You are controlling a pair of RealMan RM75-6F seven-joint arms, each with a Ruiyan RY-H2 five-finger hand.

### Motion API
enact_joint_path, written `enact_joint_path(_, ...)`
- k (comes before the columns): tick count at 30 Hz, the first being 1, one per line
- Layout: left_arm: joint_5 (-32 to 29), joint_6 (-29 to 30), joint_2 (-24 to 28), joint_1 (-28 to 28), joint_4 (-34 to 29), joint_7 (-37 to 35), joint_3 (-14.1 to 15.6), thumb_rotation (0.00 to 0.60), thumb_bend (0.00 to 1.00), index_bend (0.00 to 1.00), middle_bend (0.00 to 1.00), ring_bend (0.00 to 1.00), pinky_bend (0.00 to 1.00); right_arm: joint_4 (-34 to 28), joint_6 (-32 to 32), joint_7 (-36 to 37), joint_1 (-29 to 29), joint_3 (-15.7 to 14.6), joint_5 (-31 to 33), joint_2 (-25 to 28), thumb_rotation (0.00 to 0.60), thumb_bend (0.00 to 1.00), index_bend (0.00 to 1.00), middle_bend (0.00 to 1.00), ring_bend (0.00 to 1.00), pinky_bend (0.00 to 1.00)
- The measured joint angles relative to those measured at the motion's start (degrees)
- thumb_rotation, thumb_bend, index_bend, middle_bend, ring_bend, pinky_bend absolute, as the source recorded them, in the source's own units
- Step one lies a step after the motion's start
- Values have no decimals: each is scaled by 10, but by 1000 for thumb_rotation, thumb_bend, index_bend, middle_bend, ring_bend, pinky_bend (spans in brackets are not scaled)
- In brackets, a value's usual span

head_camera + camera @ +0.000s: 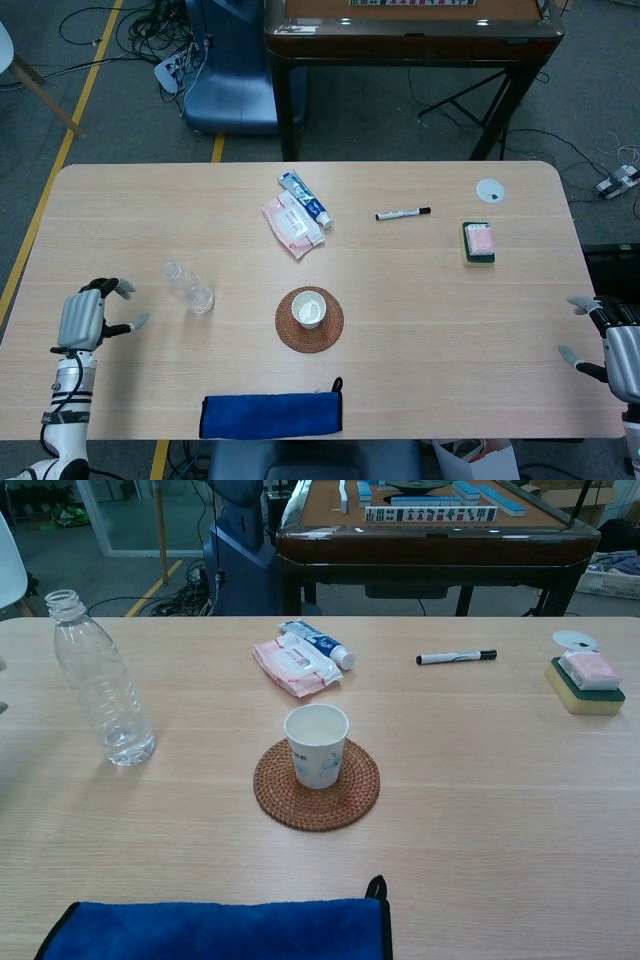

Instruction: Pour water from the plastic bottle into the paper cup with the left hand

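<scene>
Left robot hand (85, 317): empty, fingers spread, at bench (420, 300) left edge. Clear uncapped plastic bottle (100, 681): upright, near that edge. White paper cup (316, 744): on round woven coaster (350, 792), mid-bench.

Light wood-grain table (420, 300), rounded corners. Carried directly on it: uncapped plastic bottle (100, 680), upright, at left; round woven coaster (316, 784) at centre; blue cloth (271, 413) at the near edge; pink packet (291, 224) touching a toothpaste tube (305, 198); black marker (402, 213); white disc (490, 190); sponge (478, 242), at right.
</scene>
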Motion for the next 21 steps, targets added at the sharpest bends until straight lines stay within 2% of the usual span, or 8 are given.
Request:
enact_joint_path(4,54,45,2,22,26,13,30,600,85,621,721,460,368,-2,6,-5,-2,1,0,-1,600,83,314,419,258,411)
enact_joint_path(8,91,65,13,37,31,40,59,600,85,639,739,468,368,-2,5,-9,-3,3,5,-3,600,82,314,419,258,411)
enact_joint_path(16,115,59,57,57,-36,64,93,600,85,652,747,468,368,0,-8,-19,2,5,14,-7,600,82,314,420,258,411)
enact_joint_path(21,122,58,67,63,-47,106,102,600,85,661,754,468,368,0,-8,-19,3,6,15,-7,600,83,314,421,258,411)
